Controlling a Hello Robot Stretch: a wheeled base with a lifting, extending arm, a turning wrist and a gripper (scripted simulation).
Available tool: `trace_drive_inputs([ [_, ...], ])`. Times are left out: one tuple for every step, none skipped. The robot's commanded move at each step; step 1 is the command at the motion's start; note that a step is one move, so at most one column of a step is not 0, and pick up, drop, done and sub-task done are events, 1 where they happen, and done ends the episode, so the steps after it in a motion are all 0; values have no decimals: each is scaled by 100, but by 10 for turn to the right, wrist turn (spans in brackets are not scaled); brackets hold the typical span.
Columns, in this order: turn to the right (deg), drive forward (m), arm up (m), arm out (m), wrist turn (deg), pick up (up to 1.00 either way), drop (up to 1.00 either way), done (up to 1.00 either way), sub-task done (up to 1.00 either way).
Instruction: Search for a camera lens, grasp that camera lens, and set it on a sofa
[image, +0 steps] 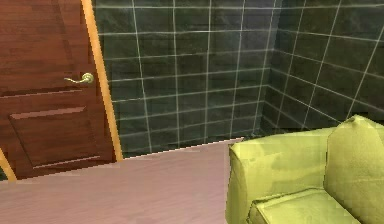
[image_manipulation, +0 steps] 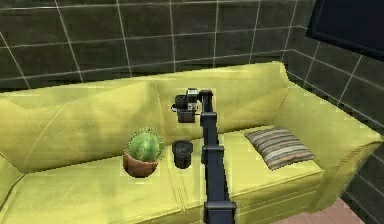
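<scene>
A yellow-green sofa (image_manipulation: 80, 120) spans the arm side view, and its end (image: 300, 165) shows at the forward view's lower right. A small dark cylinder, like a camera lens (image_manipulation: 182, 152), stands upright on the seat cushion just left of the arm bar. The arm (image_manipulation: 212, 150) rises from the bottom edge over the seat. My gripper (image_manipulation: 184, 104) is at its far end, in front of the sofa's backrest and higher in the picture than the dark cylinder. I cannot tell whether the gripper holds anything.
A potted round cactus (image_manipulation: 143, 152) sits on the seat left of the cylinder. A striped cushion (image_manipulation: 279, 146) lies on the seat to the right. A dark screen (image_manipulation: 350, 35) hangs at upper right. A brown door (image: 45, 85) and dark tiled walls (image: 190, 70) are ahead.
</scene>
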Motion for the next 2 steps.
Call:
trace_drive_inputs([
  [0, 0, 0, -8, 0, 0, 0, 0, 0],
  [0, 0, 0, 0, 0, 0, 0, 100, 0],
])
